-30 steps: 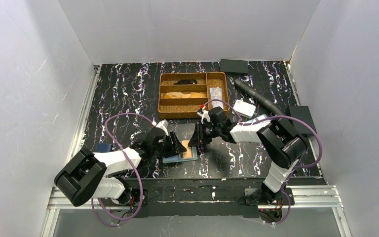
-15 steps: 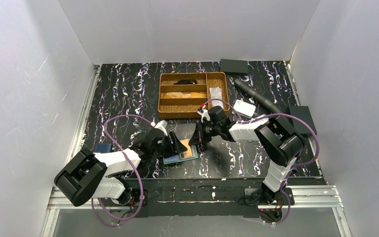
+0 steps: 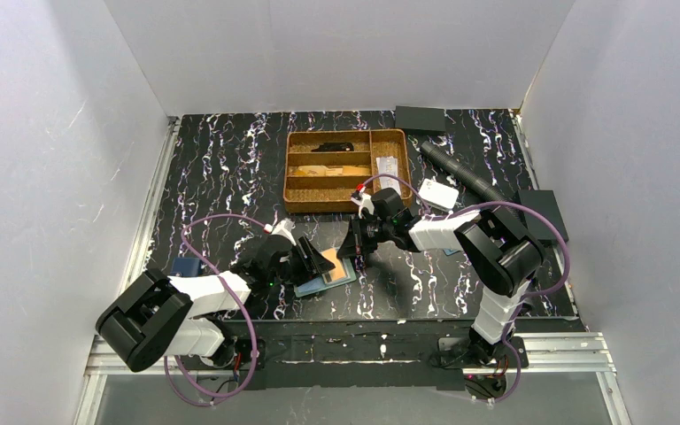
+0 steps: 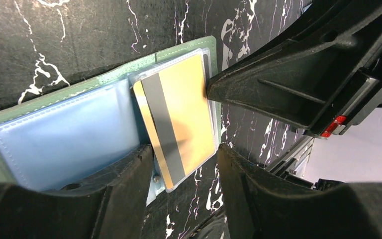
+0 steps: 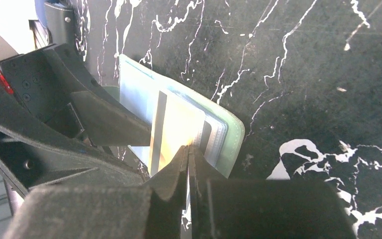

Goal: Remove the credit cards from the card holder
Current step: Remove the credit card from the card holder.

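The card holder (image 4: 94, 80) lies open and flat on the bench (image 3: 230, 168), close to the near edge and about midway along it. Its long axis runs roughly along that edge, with the right end swung a little toward the far side. At that right end the orange-gold card (image 4: 189, 114) sits skewed at its clear pocket — long axis across the holder, dark stripe up. The right pincer (image 5: 189, 149) is pinched closed on the card's right-hand long edge. The left pincer (image 4: 185, 152) has its fingers apart, straddling the card's near end — one finger (image 4: 124, 189) lies over the holder's near edge. The left pocket panel (image 4: 64, 137) looks blue; whether a card fills it I cannot tell.
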`<state>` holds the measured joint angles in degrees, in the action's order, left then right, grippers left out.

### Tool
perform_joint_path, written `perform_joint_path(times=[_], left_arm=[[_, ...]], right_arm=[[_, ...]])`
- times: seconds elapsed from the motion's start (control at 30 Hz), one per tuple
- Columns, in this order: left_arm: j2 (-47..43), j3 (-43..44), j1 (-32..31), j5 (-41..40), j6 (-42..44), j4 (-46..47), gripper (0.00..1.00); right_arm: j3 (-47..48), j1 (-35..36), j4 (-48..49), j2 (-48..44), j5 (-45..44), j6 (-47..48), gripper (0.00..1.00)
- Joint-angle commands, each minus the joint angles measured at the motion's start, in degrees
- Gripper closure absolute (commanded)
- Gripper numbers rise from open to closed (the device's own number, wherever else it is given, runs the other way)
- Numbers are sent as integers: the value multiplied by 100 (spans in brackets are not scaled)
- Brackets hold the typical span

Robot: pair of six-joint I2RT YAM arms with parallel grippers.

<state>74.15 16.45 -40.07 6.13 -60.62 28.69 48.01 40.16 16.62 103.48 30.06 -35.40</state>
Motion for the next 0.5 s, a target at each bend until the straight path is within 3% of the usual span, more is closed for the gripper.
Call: perform_joint_path(times=[0.0, 0.1, 0.33, 0.47], left_arm=[[280, -266, -9, -492, -123, -660, 50], [407, -256, -9, -498, -245, -662, 51], [351, -362, 0, -739, -514, -669, 51], [283, -420, 30, -754, -722, -657, 51]], right_arm=[[53, 141, -269, 255, 485, 616, 90], [111, 141, -301, 276, 563, 741, 90], [405, 141, -1250, 424, -756, 1075, 97], [490, 145, -1185, 580, -249, 1118, 99]])
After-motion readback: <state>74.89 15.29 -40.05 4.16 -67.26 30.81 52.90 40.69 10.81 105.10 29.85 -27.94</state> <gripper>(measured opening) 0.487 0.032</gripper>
